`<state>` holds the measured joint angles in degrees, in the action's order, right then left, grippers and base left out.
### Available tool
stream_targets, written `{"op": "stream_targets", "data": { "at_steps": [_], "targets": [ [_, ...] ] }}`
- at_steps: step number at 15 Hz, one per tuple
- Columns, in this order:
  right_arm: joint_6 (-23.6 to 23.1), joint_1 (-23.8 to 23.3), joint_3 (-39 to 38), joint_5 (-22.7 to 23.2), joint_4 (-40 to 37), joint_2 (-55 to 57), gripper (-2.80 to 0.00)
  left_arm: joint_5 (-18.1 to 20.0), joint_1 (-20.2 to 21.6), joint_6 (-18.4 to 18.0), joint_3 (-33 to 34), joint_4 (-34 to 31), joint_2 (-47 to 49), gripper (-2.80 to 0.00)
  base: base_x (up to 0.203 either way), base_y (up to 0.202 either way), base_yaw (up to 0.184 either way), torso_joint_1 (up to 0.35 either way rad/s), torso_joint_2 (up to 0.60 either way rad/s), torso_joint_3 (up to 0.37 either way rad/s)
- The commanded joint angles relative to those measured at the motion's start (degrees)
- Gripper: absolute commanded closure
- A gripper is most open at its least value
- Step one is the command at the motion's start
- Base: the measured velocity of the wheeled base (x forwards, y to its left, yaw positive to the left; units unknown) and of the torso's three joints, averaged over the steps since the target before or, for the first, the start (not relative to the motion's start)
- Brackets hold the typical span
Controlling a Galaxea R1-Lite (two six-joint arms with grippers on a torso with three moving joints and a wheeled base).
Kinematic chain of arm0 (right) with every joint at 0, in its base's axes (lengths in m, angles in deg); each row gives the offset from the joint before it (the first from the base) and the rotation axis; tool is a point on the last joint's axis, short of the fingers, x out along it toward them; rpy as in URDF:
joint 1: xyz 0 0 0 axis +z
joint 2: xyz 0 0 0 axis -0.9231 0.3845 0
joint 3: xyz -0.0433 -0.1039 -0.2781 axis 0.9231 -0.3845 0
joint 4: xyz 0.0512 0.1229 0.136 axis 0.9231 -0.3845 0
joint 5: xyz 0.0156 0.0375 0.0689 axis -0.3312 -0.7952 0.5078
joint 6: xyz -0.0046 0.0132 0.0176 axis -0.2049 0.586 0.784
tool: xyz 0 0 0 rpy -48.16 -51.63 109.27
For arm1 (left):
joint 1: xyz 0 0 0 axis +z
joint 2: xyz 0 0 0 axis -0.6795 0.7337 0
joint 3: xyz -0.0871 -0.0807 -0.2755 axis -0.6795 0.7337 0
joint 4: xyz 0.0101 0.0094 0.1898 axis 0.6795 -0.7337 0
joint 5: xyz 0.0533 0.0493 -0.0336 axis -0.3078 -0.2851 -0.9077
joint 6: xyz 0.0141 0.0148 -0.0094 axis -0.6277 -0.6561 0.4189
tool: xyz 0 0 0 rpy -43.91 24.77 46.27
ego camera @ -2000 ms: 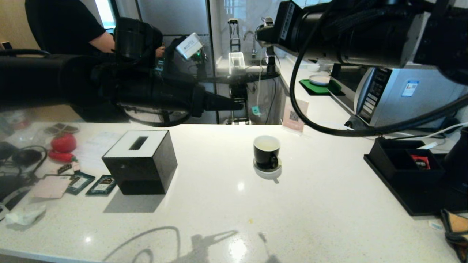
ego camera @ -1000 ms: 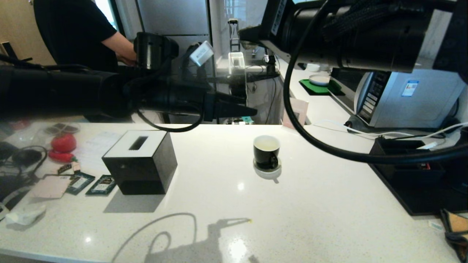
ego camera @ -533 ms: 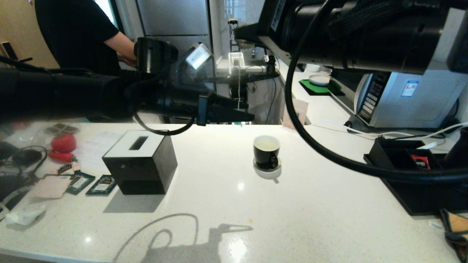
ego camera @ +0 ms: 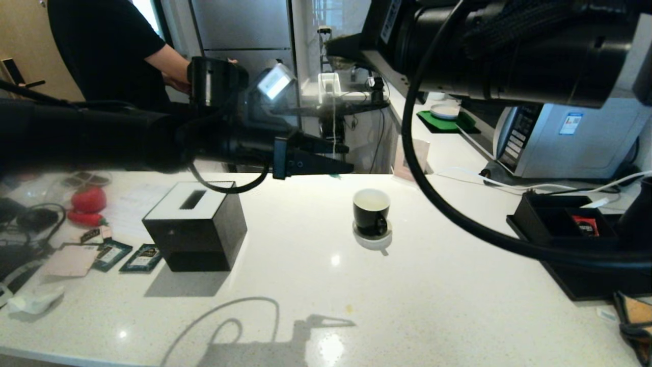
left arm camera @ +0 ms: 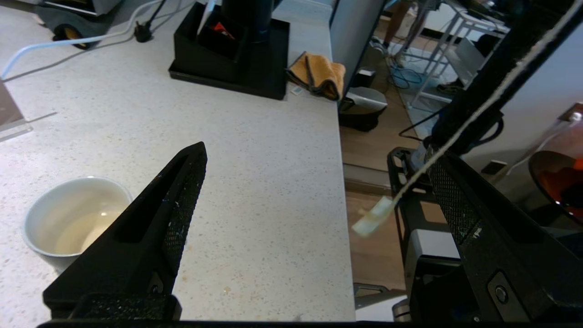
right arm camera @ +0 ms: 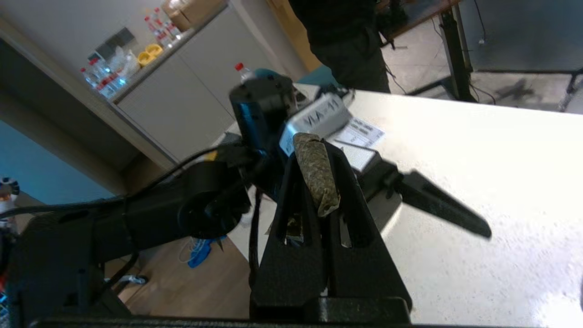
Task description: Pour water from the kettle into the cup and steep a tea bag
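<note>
The cup (ego camera: 371, 210) stands on its white saucer (ego camera: 373, 240) mid-table, with pale liquid inside (left arm camera: 68, 223). High above and behind it, my right gripper (ego camera: 337, 49) is shut on the tea bag (right arm camera: 316, 173), whose string (ego camera: 333, 117) hangs straight down. The paper tag (left arm camera: 373, 219) dangles between the spread fingers (left arm camera: 175, 205) of my open left gripper (ego camera: 350, 158), which hovers left of and above the cup, touching nothing. Only a dark edge of the kettle (ego camera: 641, 216) shows at the far right.
A black tissue box (ego camera: 196, 224) sits to the left, with tea packets (ego camera: 127, 256) and a red toy (ego camera: 87, 200) beyond it. A black tray (ego camera: 565, 232), a microwave (ego camera: 560, 132) and an orange cloth (left arm camera: 319, 77) are on the right. A person (ego camera: 112, 46) stands behind.
My left gripper has opened and shifted slightly right. My right gripper has carried the tea bag leftward, so the string and tag now hang between the left fingers.
</note>
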<state>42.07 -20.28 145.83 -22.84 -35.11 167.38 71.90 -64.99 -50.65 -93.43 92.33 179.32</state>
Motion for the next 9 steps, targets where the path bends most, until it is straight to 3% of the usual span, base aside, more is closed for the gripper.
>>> {"op": "stream_targets", "data": {
  "at_steps": [1,3,4,9],
  "targets": [
    [0.25,0.18,-0.35,0.11,1.28,-0.28,0.00,2.35,0.19,-0.15,0.93,0.21,-0.56,-2.80,0.000,0.000,0.000,0.000,0.00,0.000],
    [0.25,0.18,-0.40,1.57,1.31,-0.37,0.00,3.41,0.30,-0.26,1.24,0.24,-0.66,-2.80,0.000,0.000,0.000,0.000,0.00,0.000],
    [0.54,0.18,-0.69,2.28,1.31,-0.88,0.00,3.41,0.30,-0.34,1.33,0.24,-0.89,0.00,0.000,0.000,0.000,0.000,0.00,0.000],
    [0.78,0.18,-1.49,2.49,1.38,-1.51,0.00,3.42,0.13,-0.16,1.86,0.78,-1.27,0.00,0.000,0.000,0.000,0.000,0.00,0.000]
  ]
}}
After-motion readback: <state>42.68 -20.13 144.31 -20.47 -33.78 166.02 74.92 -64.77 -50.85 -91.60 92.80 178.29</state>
